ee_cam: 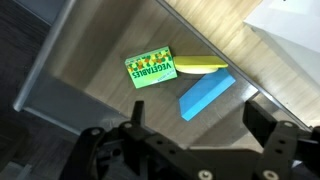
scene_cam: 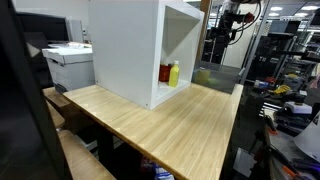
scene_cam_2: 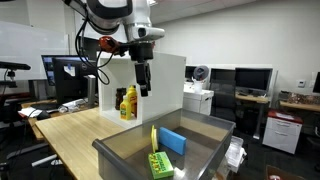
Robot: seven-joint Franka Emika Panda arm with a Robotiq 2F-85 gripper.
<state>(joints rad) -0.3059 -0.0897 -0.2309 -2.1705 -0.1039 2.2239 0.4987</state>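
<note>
Exterior view from the table's long side: wooden table [scene_cam: 170,125], with wide bare wood along the near edge and plenty of room there. A white cabinet [scene_cam: 125,45] stands on it with its open face toward the far end. A red bottle [scene_cam: 165,73] and a yellow bottle [scene_cam: 174,72] sit just beside each other on its lower shelf. The grey bin [scene_cam: 218,77] is at the far table end, near the cabinet's open side. My arm [scene_cam: 237,15] is above it; my jaws are too small here to tell.

Exterior view from the bin end: I, the gripper [scene_cam_2: 144,90], hang in the air pointing down, in front of the cabinet [scene_cam_2: 170,80] and well above the tabletop. I touch nothing and hold nothing. There is free space under me and toward the bin [scene_cam_2: 120,160]. Inside the bin, the green vegetables box [scene_cam_2: 160,165] is near the front wall, the yellow item [scene_cam_2: 154,138] is behind it, and the blue block [scene_cam_2: 172,141] is beside that.

Wrist view: my jaws stand wide apart and empty, with fingers [ee_cam: 275,125] at the lower edge. Below me is the bin's rim [ee_cam: 50,70] at the left. The green vegetables box [ee_cam: 151,69] lies flat with the yellow item [ee_cam: 200,66] touching its right end. The blue block [ee_cam: 207,95] is just below the yellow item, set at an angle. All three are well clear of the left wall, with bare bin floor around them. A cabinet corner [ee_cam: 290,30] shows at upper right.
</note>
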